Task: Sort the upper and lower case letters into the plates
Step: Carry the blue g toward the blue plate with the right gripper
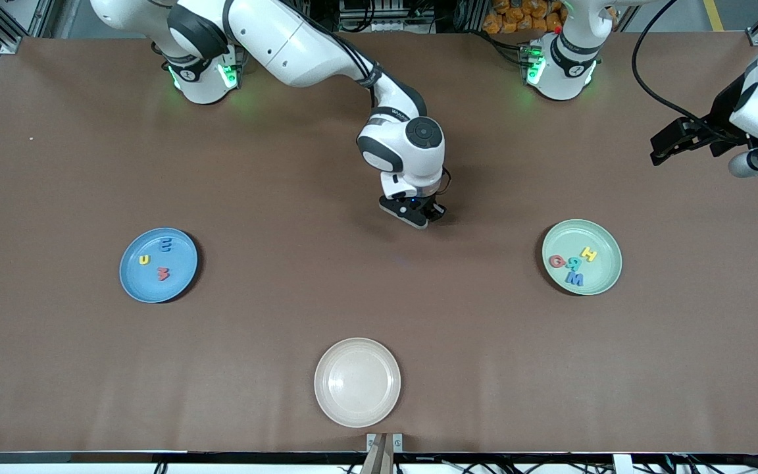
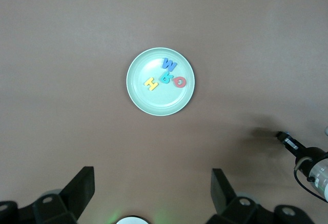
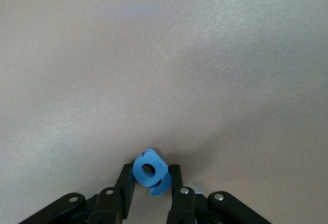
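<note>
item: right gripper (image 1: 418, 214), fingers pinched on a blue letter (image 3: 150, 171), hung low over bare table (image 1: 56, 164), farther from the front camera than the cream plate (image 1: 357, 382); likely held for carrying to a plate, its shape unreadable.
item: blue plate (image 1: 130, 284), toward the right arm's end, held three letters.
item: mint plate (image 1: 609, 249), toward the left arm's end, held four.
item: left gripper (image 2: 148, 193), waiting high over the mint plate, fingers spread wide, empty.

A matt, foam-like blue letter (image 3: 151, 172) is being pinched by the right hand (image 3: 152, 196), its black fingers looking like plastic. Matt plates, blue (image 1: 130, 276) and mint (image 1: 606, 245), are being carried by a dull brown counter (image 1: 287, 276).
</note>
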Tool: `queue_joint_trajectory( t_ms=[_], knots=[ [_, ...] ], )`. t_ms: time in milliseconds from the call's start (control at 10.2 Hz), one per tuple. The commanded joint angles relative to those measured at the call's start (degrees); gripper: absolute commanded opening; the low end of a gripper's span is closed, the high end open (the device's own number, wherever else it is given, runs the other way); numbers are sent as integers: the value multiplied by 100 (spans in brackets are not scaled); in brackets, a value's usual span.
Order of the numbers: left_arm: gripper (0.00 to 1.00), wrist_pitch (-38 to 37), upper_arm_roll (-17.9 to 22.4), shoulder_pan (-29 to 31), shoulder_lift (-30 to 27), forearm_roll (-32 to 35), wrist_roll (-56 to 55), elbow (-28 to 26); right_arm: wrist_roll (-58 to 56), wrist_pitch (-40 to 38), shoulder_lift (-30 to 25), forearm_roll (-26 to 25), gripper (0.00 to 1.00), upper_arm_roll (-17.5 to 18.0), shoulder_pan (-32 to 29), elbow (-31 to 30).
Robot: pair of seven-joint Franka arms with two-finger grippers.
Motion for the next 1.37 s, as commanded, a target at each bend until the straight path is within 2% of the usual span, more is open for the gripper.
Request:
queue_joint_trajectory(
  t_ms=[0, 293, 488, 1269],
  knots=[
    [100, 30, -179, 31, -32, -29, 65, 7, -6, -221, 168, -12, 14, -54, 9, 111],
    [100, 21, -241, 66, -32, -20, 108, -2, -67, -801, 151, 15, 9, -37, -193, 287],
    [100, -5, -232, 84, -41, -20, 100, -11, -163, -951, 72, 15, 2, -37, -238, 314],
    [100, -225, -232, 93, -59, -20, 39, -20, -2192, -2514, -289, 445, 1, 60, -949, 314]
  ],
)
